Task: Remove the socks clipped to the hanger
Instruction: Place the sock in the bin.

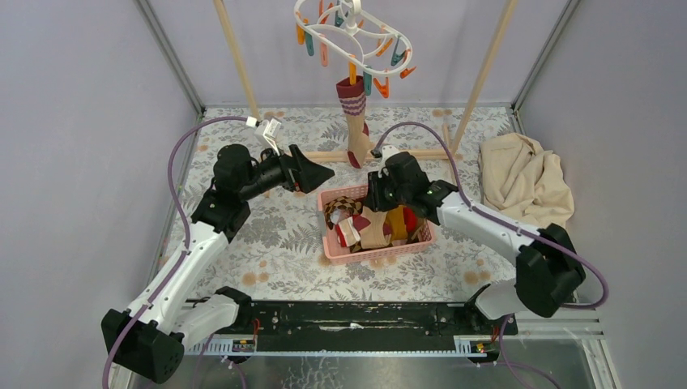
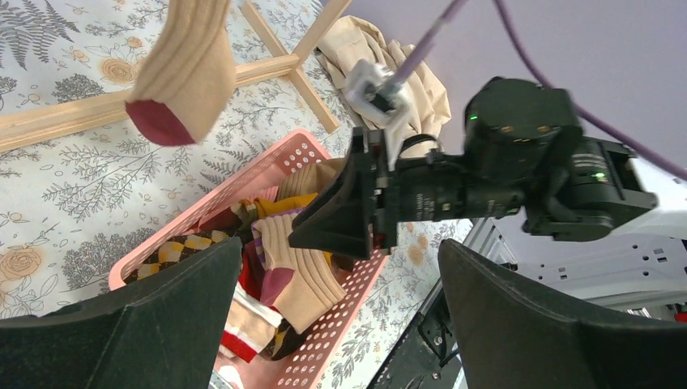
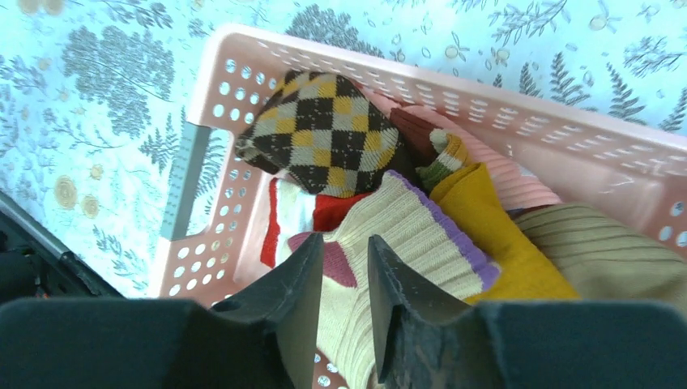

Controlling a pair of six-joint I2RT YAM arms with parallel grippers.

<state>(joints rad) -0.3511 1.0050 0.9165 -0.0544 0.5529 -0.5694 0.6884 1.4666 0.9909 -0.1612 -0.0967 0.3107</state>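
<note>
The white hanger (image 1: 348,32) with orange and teal clips hangs at the top back. One beige sock with a maroon-striped cuff (image 1: 354,121) is still clipped to it; its maroon toe shows in the left wrist view (image 2: 182,73). Several socks lie in the pink basket (image 1: 381,253): argyle (image 3: 324,130), mustard yellow (image 3: 486,219), and cream with a purple band (image 3: 405,235). My right gripper (image 1: 374,194) hovers low over the basket, jaws a narrow gap apart (image 3: 344,243), with nothing between them. My left gripper (image 1: 320,174) is wide open (image 2: 339,251) and empty, left of the basket.
The wooden rack's poles (image 1: 235,57) and floor crossbar (image 1: 324,156) stand behind the basket. A beige cloth (image 1: 522,178) lies bunched at the right. Grey walls close in both sides. The black rail (image 1: 356,316) runs along the near edge.
</note>
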